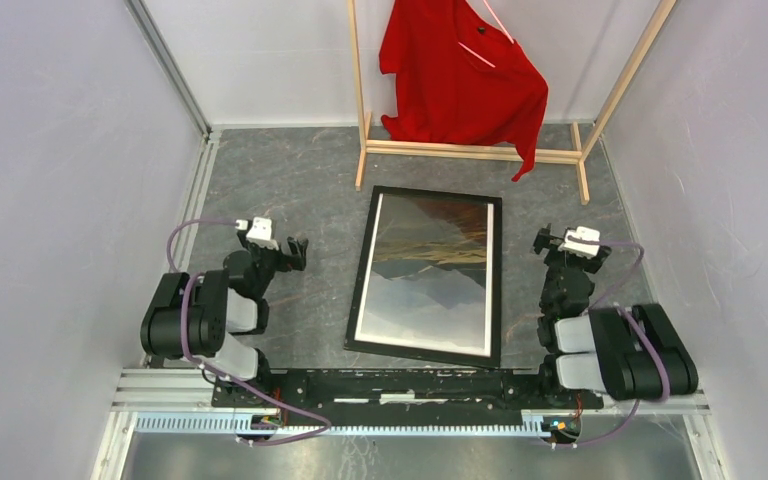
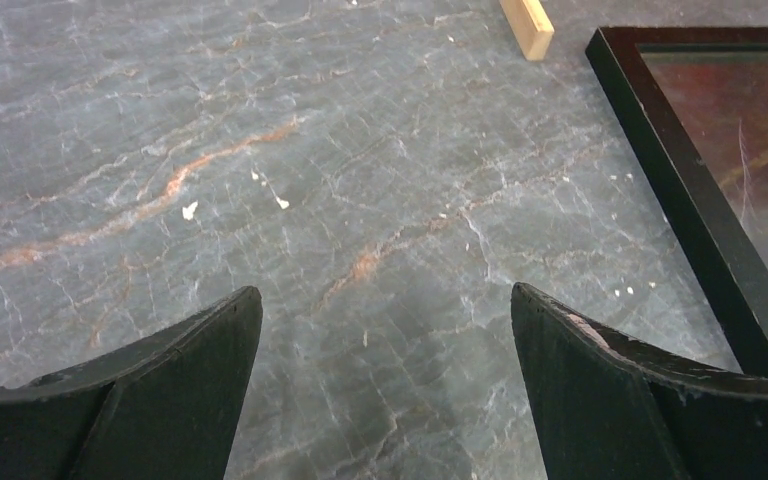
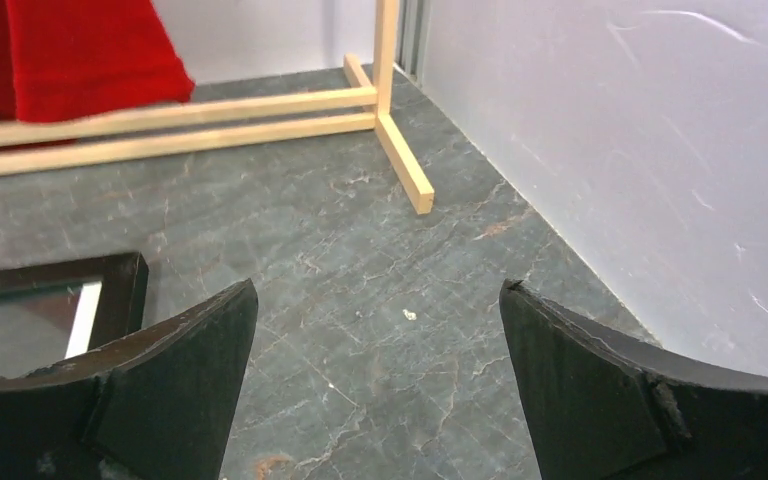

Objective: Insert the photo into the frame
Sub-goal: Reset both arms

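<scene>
Photo point(image 1: 428, 270): face up inside the black rails of the frame point(image 1: 438, 193), centre of the top view, white border visible along the left, right and lower edges.

Frame: flat on the grey marbled table point(image 1: 300, 190), slightly askew, lower rail near the arm bases.

Left gripper point(image 1: 297, 254): left of centre, apart from the frame's left rail, jaws spread wide, holding nothing. Only bare table between the fingers in the left wrist view, frame corner at upper right.

Right gripper point(image 1: 543, 241): right of the frame, not touching it, jaws likewise wide and empty. Frame corner at lower left of the right wrist view.

Wooden clothes rack point(image 1: 470, 152) with red shirt point(image 1: 460, 80): upper middle, beyond the frame's top rail.
</scene>
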Controlling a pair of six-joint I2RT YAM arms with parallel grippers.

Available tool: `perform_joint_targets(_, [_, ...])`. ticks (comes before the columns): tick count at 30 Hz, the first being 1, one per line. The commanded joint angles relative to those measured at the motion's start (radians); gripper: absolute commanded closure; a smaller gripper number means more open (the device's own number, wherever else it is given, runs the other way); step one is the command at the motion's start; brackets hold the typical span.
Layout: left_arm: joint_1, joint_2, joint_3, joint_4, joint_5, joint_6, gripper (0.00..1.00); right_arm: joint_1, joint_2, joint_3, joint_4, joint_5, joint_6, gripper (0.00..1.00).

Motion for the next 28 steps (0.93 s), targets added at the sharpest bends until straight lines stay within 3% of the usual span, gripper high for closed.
perform_joint_targets(1, [-0.014, 0.016, 0.092, 0.010, -0.070, 0.012, 0.00, -0.002, 0.155, -0.280, 0.454, -0.095, -0.074, 0.02])
perform_joint_targets(2, [-0.014, 0.010, 0.104, -0.022, -0.070, 0.016, 0.00, -0.003, 0.122, -0.237, 0.322, -0.104, -0.072, 0.02])
perform_joint_targets(3, [-0.014, 0.006, 0.096, -0.011, -0.073, 0.015, 0.00, -0.003, 0.073, -0.146, 0.059, -0.103, -0.053, 0.02])
perform_joint_targets(4, [-0.015, 0.010, 0.094, 0.000, -0.073, 0.013, 0.00, 0.002, 0.078, -0.089, -0.038, -0.110, -0.071, 0.02])
perform_joint_targets(6, [-0.015, 0.004, 0.089, 0.004, -0.073, 0.012, 0.00, 0.026, 0.116, -0.104, 0.075, -0.116, -0.111, 0.02])
perform_joint_targets(8, [-0.015, 0.002, 0.086, 0.006, -0.071, 0.012, 0.00, 0.026, 0.096, -0.088, 0.000, -0.115, -0.106, 0.02])
perform_joint_targets(28, [-0.015, 0.004, 0.089, 0.004, -0.072, 0.012, 0.00, 0.026, 0.098, -0.095, 0.018, -0.115, -0.108, 0.02])
